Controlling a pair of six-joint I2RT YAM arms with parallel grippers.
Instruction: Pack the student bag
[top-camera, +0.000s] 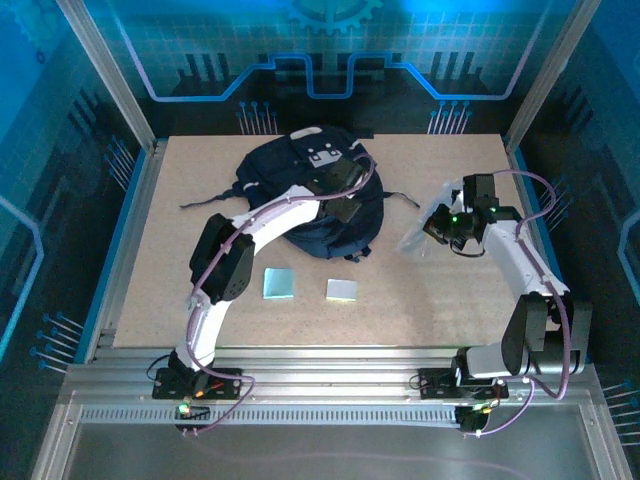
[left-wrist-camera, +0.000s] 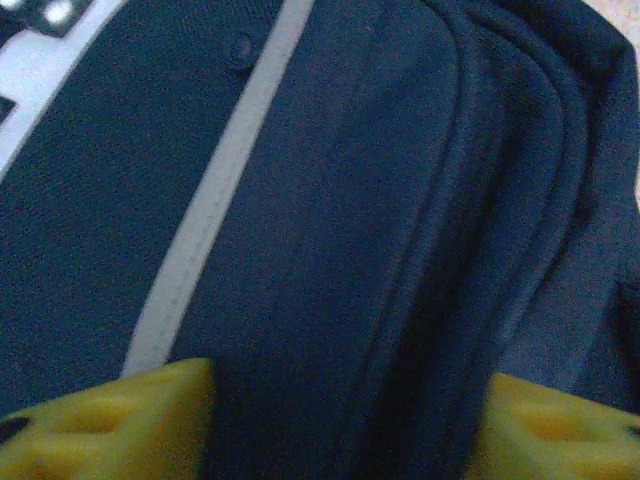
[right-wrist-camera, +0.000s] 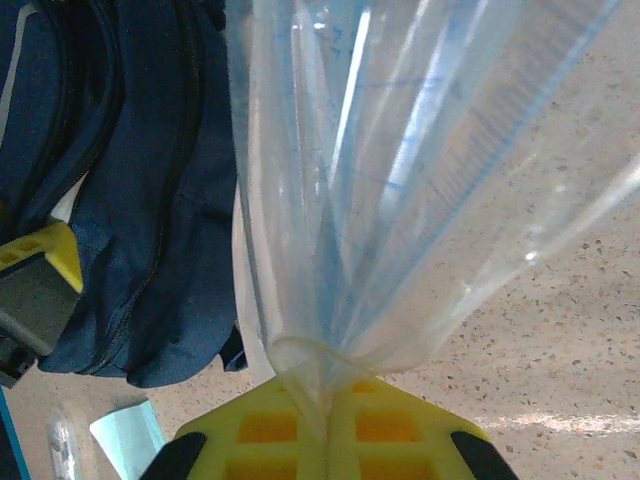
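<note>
Nearest to you, just beyond the arm bases, a left pale square (top-camera: 278, 284) and a right pale square (top-camera: 343, 289) lie flat on the table (top-camera: 480, 310), a little apart from each other.

Further in, on the right half, the right gripper (top-camera: 435, 228) has its jaws clenched on the gathered neck of a clear plastic bag (top-camera: 415, 238). In the right wrist view the yellow fingers (right-wrist-camera: 260, 430) meet on the pinched film (right-wrist-camera: 400, 170), which fans out away from them above the speckled table. The navy cloth lies just beside it.

Beyond the squares, the left gripper (top-camera: 350, 200) is down on the right part of the student bag (top-camera: 275, 165). In the left wrist view its yellow fingers (left-wrist-camera: 120, 420) stand on either side of a raised fold of navy fabric (left-wrist-camera: 330, 200). They do not pinch it yet.

The student bag lies in the far middle of the table, with black straps (top-camera: 205, 203) spread outward.
</note>
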